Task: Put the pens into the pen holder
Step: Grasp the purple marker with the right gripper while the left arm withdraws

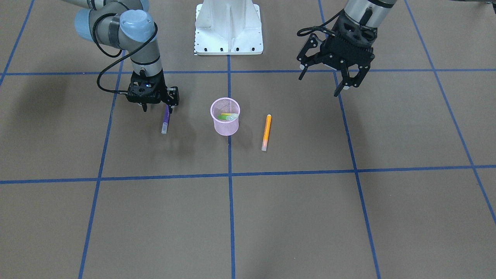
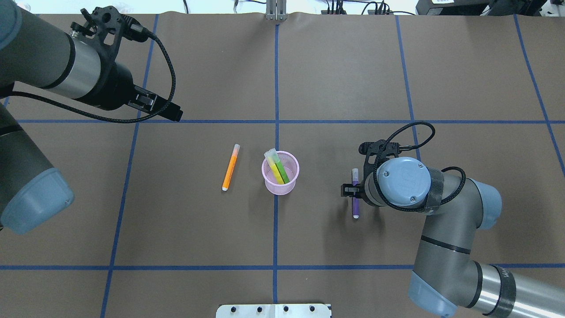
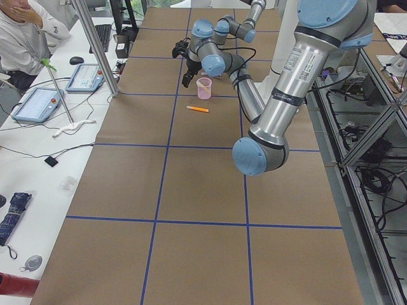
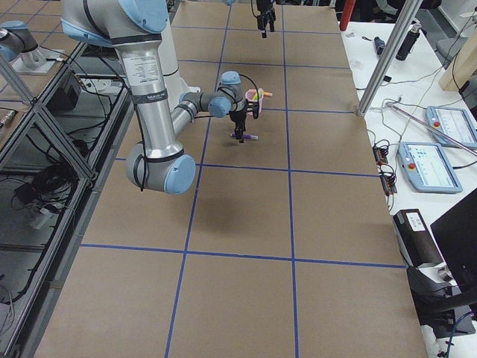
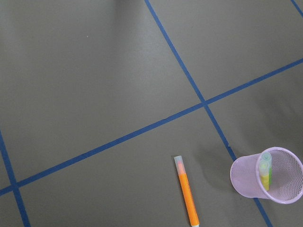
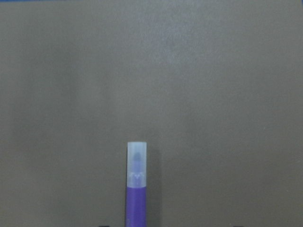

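Observation:
The pink mesh pen holder [image 1: 226, 128] [image 2: 280, 190] stands upright near the table's middle. A yellow pen [image 2: 274, 167] and a green pen [image 2: 283, 173] lean inside it. Flat on the table beside the holder lies an orange pen [image 1: 266, 131] [image 5: 188, 198]. On the holder's other side a purple pen [image 1: 166, 121] [image 6: 136, 189] also lies flat. My right gripper [image 1: 157, 107] is low over the purple pen's uncapped end, apparently open around it. High above the table, away from the pens, my left gripper [image 1: 323, 83] hangs open and empty.
The white robot base [image 1: 228, 27] stands at the table's robot side. Blue tape lines grid the brown table. A person [image 3: 19, 38] sits at a side bench with tablets [image 3: 38, 105] beyond the table's far edge.

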